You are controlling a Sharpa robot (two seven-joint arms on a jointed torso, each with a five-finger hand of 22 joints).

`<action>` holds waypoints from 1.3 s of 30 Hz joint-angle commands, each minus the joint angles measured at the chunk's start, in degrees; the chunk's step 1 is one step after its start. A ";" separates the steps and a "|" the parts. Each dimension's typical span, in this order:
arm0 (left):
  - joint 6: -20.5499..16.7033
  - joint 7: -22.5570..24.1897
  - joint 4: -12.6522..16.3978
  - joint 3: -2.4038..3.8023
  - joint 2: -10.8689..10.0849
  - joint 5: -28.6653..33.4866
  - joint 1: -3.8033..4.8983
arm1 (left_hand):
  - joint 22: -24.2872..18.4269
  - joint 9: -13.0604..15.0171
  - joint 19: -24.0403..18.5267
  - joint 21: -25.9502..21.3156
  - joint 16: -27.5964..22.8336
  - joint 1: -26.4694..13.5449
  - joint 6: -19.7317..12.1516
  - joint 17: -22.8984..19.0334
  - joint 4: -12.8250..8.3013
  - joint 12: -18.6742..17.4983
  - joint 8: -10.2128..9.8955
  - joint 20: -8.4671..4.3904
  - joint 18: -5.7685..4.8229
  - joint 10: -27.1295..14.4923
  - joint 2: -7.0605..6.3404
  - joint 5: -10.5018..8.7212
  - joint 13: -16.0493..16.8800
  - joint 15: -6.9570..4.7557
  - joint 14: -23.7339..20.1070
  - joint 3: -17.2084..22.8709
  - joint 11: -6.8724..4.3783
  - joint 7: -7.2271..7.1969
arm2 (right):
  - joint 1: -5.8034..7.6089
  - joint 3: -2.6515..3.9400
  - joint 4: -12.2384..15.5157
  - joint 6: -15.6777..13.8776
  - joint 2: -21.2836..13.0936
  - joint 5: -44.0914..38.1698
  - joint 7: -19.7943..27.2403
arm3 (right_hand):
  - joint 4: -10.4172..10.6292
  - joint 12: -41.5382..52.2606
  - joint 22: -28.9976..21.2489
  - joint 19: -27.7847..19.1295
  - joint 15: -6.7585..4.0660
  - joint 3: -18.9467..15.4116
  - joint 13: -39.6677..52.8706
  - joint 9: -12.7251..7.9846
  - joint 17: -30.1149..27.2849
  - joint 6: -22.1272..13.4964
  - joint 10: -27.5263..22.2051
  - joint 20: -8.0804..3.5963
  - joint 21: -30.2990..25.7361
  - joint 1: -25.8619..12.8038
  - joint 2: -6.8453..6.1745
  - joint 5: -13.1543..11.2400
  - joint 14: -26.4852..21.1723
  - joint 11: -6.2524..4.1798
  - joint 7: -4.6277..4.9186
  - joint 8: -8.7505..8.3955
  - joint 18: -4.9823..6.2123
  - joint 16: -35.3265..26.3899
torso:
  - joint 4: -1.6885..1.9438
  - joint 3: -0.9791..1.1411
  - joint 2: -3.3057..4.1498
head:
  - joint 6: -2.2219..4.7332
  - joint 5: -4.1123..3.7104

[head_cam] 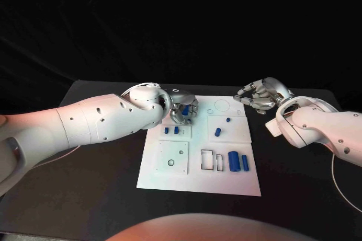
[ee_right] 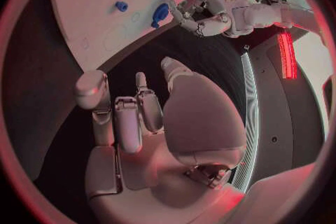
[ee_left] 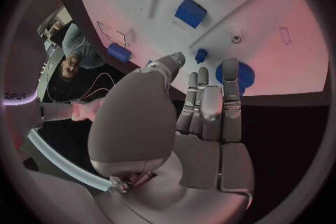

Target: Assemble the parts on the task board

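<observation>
Task board point(head_cam: 198, 182): white plate at table centre, bare black table point(head_cam: 83, 199) on all sides, widest toward 3 and 9 o'clock. Blue parts point(head_cam: 239, 161) lie scattered across it.

Left hand point(head_cam: 179, 107): over the board's 11 o'clock corner, fingers point(ee_left: 210, 102) together, extended, touching a round blue part point(ee_left: 237, 75); whether it is held, cannot tell.

Right hand point(head_cam: 260, 95): past the 1 o'clock corner, fingers curled, spaced, empty.
</observation>
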 commanded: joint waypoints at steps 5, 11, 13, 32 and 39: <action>2.35 -1.30 -1.03 0.02 0.65 -0.30 -0.08 | 1.35 -0.25 0.53 0.91 0.68 0.30 0.78 -0.01 -0.42 -0.78 -0.84 0.23 0.63 0.70 0.99 0.64 -0.54 0.67 0.23 0.64 0.32 0.33 | -0.03 0.00 0.10 -0.01 0.06 -0.09 0.57 | 0.01 -0.28 0.08 -0.23 -0.13 0.28 2.02 0.10 5.06 -0.30 -0.38 0.00 0.11 0.01 0.06 0.33 3.41 0.02 -0.08 0.21 0.39 -0.14 | -0.07 0.00 0.00 | 0.01 -0.08; 2.55 -1.48 -1.87 0.02 1.21 0.02 -0.37 | 1.39 -0.67 -0.09 0.28 0.44 1.26 1.67 -1.25 -1.43 -1.96 -2.06 0.41 0.79 1.01 1.55 0.63 -1.51 0.85 -0.50 2.31 0.49 0.43 | -0.03 0.00 0.13 -0.02 0.04 -0.08 0.57 | 0.01 -0.28 0.08 -0.23 -0.13 0.28 2.02 0.10 5.06 -0.30 -0.38 0.00 0.11 0.01 0.06 0.33 3.41 0.02 -0.08 0.21 0.39 -0.14 | -0.09 0.02 0.06 | -0.04 -0.20; 2.47 -1.62 -2.02 0.02 1.35 0.07 -0.56 | 1.44 -0.78 -0.08 0.50 0.52 1.37 1.85 -1.26 -1.63 -2.17 -2.38 0.41 0.79 1.21 1.67 0.48 -1.70 0.84 -0.50 2.68 0.47 0.42 | -0.03 0.00 0.16 -0.01 0.03 -0.08 0.56 | 0.01 -0.28 0.08 -0.23 -0.13 0.28 2.02 0.10 5.06 -0.30 -0.38 0.00 0.11 0.01 0.06 0.33 3.41 0.02 -0.08 0.21 0.39 -0.14 | -0.04 0.02 0.05 | 0.02 -0.27; 3.81 -3.17 -3.16 0.04 2.37 -0.27 -1.33 | 1.72 -1.24 0.18 2.56 0.98 1.91 3.86 -1.79 -3.84 -3.38 -4.44 0.44 0.73 3.08 3.34 -1.25 -2.97 0.80 -0.46 5.70 0.46 0.63 | -0.02 0.00 0.25 0.15 0.06 -0.07 0.46 | 0.01 -0.21 0.14 -0.20 -0.14 0.32 2.08 0.13 5.06 -0.27 -0.32 0.00 0.17 0.02 0.08 0.38 3.42 0.01 -0.09 0.25 0.37 -0.15 | -0.09 0.07 -0.09 | -0.08 -0.40; 3.82 -3.48 -3.11 0.04 2.52 -0.26 -1.40 | 3.11 -0.61 3.21 10.56 3.63 2.23 7.68 3.26 -6.76 -1.85 -4.43 -0.53 -0.07 7.21 5.37 -3.48 -2.46 -0.53 2.69 7.47 -1.15 -0.48 | -0.02 0.00 0.28 0.14 0.05 -0.07 0.46 | 0.04 -0.18 0.19 -0.16 -0.15 0.39 2.10 0.17 5.11 -0.19 -0.29 0.00 0.22 0.00 0.13 0.43 3.44 0.00 -0.11 0.32 0.35 -0.14 | 0.05 0.08 -0.10 | -0.06 -0.37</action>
